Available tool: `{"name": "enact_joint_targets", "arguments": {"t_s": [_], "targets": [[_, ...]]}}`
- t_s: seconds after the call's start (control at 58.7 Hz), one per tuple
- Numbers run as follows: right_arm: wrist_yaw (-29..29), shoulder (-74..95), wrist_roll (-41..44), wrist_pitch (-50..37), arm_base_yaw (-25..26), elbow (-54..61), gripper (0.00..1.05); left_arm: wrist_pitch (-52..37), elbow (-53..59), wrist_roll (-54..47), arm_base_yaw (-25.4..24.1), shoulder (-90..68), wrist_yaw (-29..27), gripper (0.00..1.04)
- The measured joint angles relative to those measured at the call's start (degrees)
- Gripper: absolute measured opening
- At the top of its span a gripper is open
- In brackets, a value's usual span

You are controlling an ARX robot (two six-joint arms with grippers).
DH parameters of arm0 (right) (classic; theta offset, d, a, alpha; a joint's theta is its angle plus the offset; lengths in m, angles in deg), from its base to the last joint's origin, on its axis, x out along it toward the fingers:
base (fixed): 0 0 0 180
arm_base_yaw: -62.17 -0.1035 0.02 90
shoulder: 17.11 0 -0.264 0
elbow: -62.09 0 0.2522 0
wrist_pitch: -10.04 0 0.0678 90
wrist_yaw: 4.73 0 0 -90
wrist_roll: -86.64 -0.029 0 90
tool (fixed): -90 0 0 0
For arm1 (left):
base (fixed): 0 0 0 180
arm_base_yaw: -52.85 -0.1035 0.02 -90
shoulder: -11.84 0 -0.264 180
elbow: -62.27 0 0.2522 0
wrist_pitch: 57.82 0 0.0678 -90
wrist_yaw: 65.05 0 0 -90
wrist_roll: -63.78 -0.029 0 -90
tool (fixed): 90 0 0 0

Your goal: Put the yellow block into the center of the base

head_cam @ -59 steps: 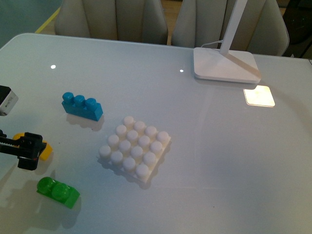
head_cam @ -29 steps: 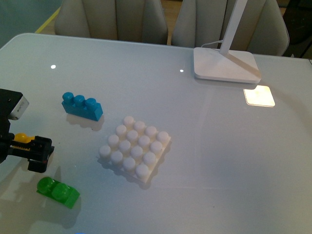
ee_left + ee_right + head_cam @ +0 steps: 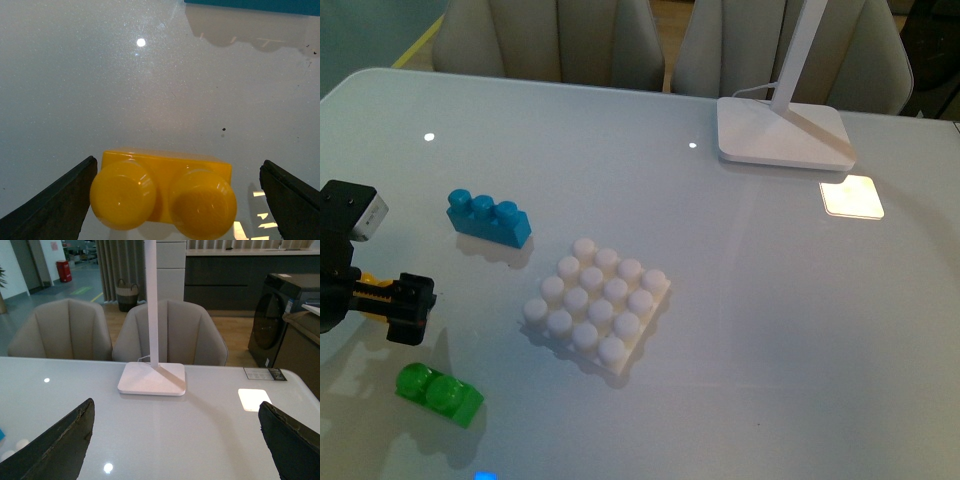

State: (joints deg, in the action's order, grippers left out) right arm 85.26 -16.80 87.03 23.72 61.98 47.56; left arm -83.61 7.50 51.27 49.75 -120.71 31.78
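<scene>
Yellow block (image 3: 165, 185), one, sits inside the spread left tool (image 3: 178, 161), near one base (image 3: 597, 310); right tool (image 3: 176, 404) spread.

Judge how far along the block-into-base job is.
Done: the left gripper straddles the yellow block, jaws open. In hand: the grasp; one finger is close beside the block, the other apart. Left: closing, lifting, carrying to the base, whose studs are all bare, and pressing the block onto its centre.

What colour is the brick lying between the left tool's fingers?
Orange-yellow; the yellow block shows best in the left wrist view.
</scene>
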Motion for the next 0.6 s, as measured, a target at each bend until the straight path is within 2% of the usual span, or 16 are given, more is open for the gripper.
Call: {"name": "enact_joint_targets", "arguments": {"t_s": [0.187, 0.596], "targets": [[0.0, 0.0, 0.0, 0.0, 0.0, 0.0, 0.96, 0.1, 0.0, 0.2, 0.0, 0.0, -0.7, 0.65], [0.0, 0.0, 0.0, 0.0, 0.0, 0.0, 0.96, 0.2, 3.0, 1.5, 0.6, 2.4, -0.8, 0.63]]}}
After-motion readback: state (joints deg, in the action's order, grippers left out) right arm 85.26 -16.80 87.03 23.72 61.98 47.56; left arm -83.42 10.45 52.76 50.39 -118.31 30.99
